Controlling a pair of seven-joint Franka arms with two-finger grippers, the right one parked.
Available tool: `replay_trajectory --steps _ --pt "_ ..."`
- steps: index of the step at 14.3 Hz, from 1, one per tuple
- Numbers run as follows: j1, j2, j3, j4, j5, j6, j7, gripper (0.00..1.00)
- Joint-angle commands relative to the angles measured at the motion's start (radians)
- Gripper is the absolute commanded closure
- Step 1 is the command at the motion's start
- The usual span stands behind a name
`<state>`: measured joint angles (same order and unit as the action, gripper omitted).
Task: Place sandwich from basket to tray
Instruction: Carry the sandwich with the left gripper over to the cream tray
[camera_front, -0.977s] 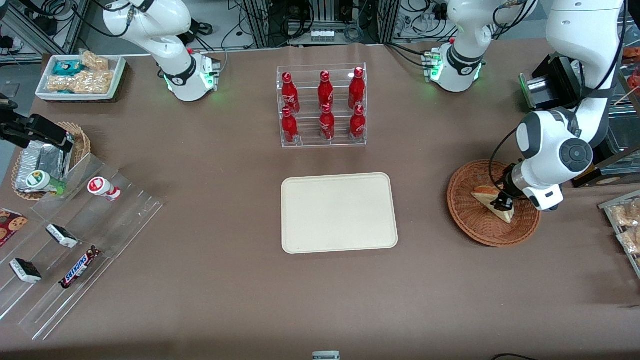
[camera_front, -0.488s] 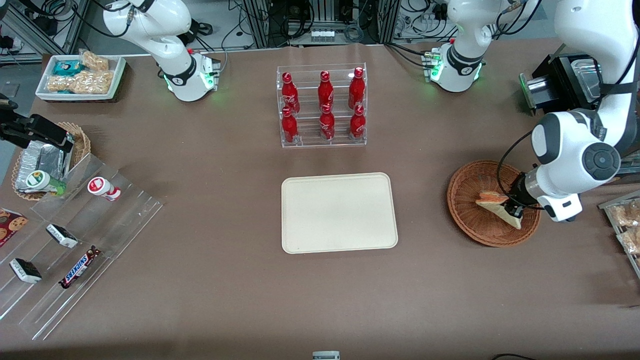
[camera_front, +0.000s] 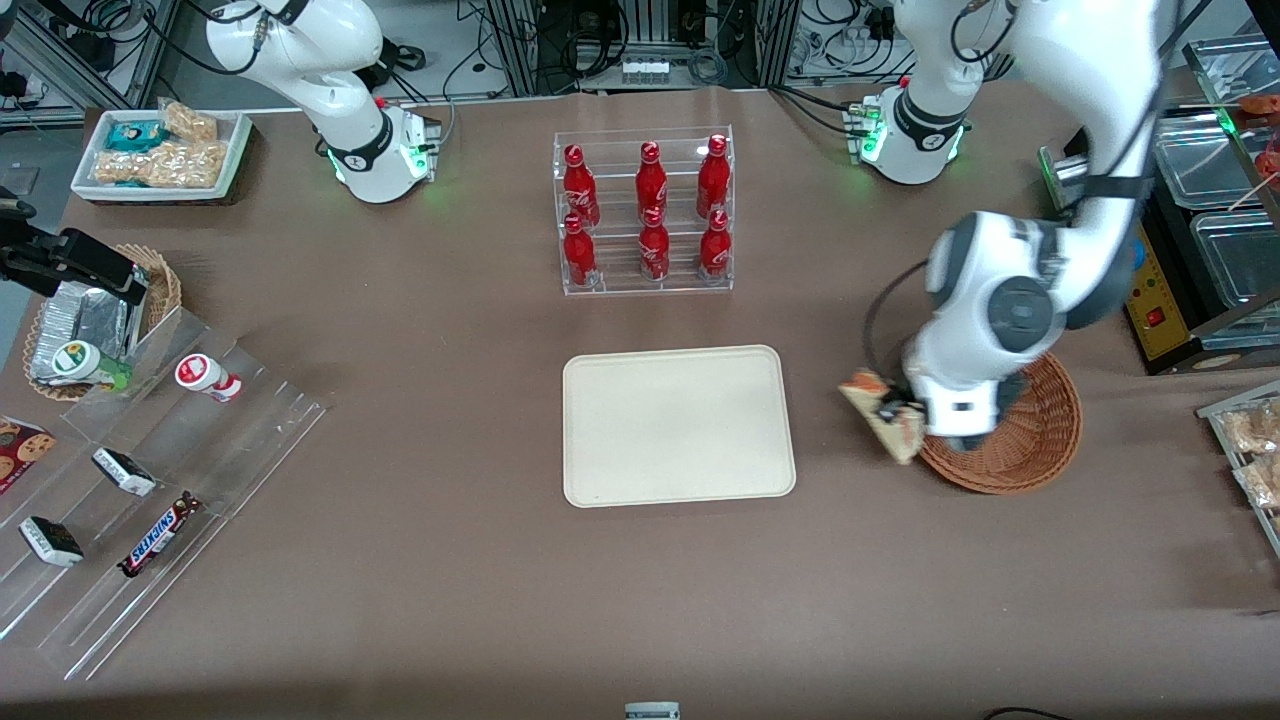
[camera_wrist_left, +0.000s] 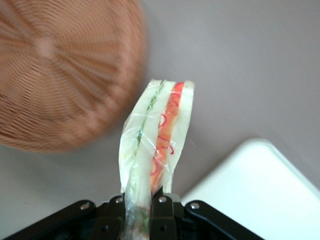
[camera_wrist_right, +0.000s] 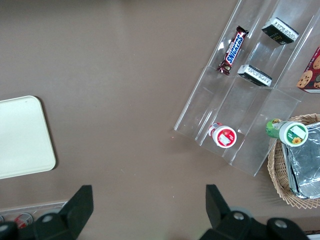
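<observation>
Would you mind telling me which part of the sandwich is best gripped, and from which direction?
Grip the sandwich across its two flat bread faces, near one end of the wedge, coming at it edge-on. It is thin and slab-like, so those faces suit two fingers. The gripper holds it this way now, between basket and tray.

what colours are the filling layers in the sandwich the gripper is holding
Red-orange and green between pale bread on the sandwich, clearest in the left wrist view; the gripper clamps it.
</observation>
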<state>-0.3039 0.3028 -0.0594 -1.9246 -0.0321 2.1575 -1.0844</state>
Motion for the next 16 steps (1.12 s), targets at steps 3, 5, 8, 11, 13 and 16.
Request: replay_trajectory --steps 3,5,8,11,13,16 --pt "-0.207 0.142 0.013 0.136 -0.012 0.093 0.023 0.91" --pt "-0.280 0.205 0.015 0.208 0.000 0.093 0.012 0.91" --pt "-0.326 0.235 0.013 0.233 -0.005 0.096 0.004 0.91" --pt "-0.373 0.278 0.015 0.268 0.009 0.104 0.024 0.91" --pt "-0.399 0.297 0.013 0.266 0.058 0.143 0.021 0.90" --pt "-0.412 0.332 0.015 0.266 0.072 0.182 0.024 0.86"
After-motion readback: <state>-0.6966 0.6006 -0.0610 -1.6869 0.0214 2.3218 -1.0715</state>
